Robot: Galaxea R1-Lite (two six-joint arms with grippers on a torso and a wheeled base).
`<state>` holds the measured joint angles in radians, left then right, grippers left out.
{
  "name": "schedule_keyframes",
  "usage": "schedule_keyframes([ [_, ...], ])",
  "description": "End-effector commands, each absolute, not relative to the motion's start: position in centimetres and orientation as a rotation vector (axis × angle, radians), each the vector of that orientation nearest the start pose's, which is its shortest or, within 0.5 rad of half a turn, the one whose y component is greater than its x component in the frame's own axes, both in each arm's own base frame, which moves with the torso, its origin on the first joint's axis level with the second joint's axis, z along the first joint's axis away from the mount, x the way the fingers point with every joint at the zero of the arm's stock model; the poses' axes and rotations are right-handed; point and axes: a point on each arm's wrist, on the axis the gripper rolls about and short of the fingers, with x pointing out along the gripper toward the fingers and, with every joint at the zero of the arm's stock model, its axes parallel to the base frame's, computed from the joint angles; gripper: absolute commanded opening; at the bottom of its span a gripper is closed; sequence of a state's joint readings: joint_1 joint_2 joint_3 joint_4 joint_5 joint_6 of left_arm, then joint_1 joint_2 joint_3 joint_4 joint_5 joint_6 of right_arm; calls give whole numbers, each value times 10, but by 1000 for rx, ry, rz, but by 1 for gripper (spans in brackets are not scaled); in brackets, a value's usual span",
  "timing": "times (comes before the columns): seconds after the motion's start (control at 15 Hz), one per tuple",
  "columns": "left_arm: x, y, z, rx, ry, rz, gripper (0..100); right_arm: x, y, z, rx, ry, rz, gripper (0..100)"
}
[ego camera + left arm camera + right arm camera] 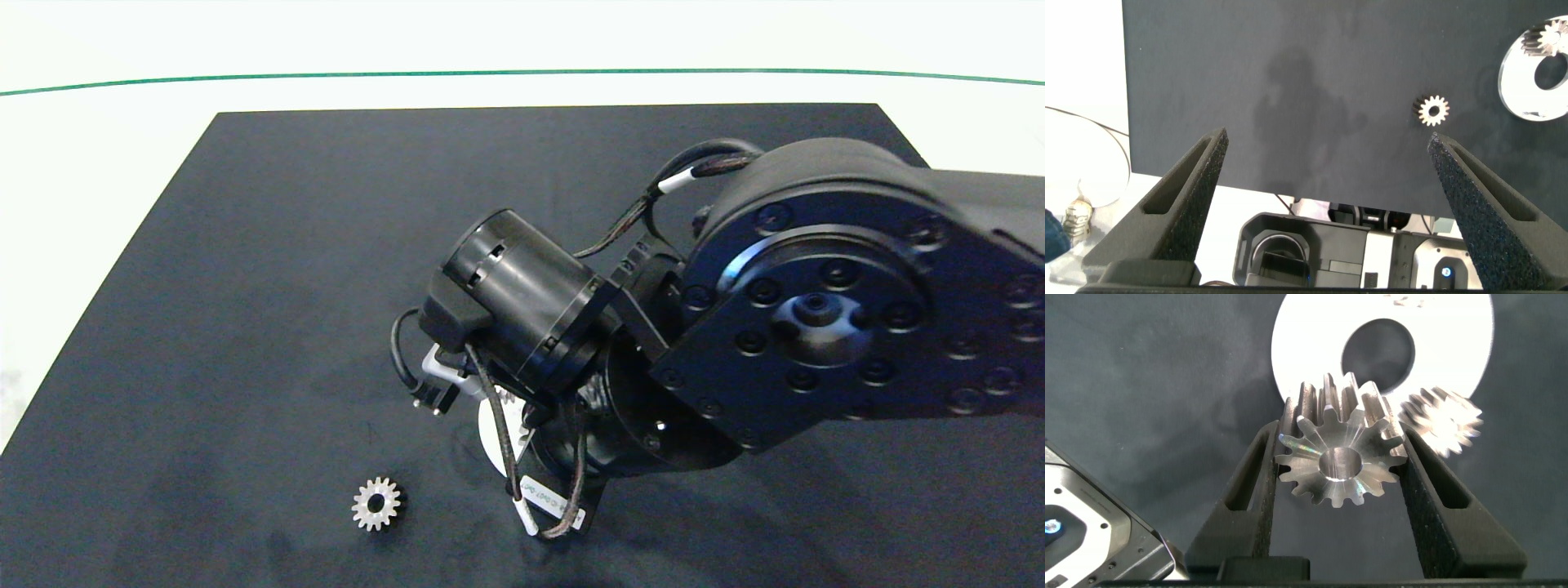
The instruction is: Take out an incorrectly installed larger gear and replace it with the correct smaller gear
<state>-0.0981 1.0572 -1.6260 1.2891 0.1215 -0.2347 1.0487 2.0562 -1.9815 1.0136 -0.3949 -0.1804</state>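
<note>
My right gripper (1339, 433) is shut on a smaller gear (1339, 461), a silver one with short blunt teeth and a round bore, held with its bore upright between the pads. It hovers just short of a white disc (1306, 343) with a round hole. Another small gear (1443, 418) sits at the disc's rim. In the head view the right arm (816, 310) covers most of the disc (490, 433). The larger gear (375, 504), star-toothed with a dark centre, lies flat on the mat left of the disc, also seen as the gear (1433, 110). My left gripper (1328, 137) is open, back from the mat's near edge.
A black mat (286, 286) covers the white table (82, 163), which carries a green line (522, 72) at the far side. The left wrist view shows the robot's base (1323, 253) below the mat edge and a thin cable (1102, 139) on the white surface.
</note>
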Motion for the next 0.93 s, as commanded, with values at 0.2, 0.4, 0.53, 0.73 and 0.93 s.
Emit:
schedule_keyframes([
  [0.2,36,-1,351,-146,715,109,100,181,266,242,-896,835,622,0],
  [0.4,36,-1,351,-146,715,109,100,181,245,227,-874,842,588,0],
  [0.53,36,-1,351,-146,715,109,100,180,234,215,-871,858,576,0],
  [0.73,36,-1,351,-145,717,109,100,178,223,202,-863,873,561,0],
  [0.93,36,-1,351,-145,717,109,100,180,214,186,-829,888,567,0],
])
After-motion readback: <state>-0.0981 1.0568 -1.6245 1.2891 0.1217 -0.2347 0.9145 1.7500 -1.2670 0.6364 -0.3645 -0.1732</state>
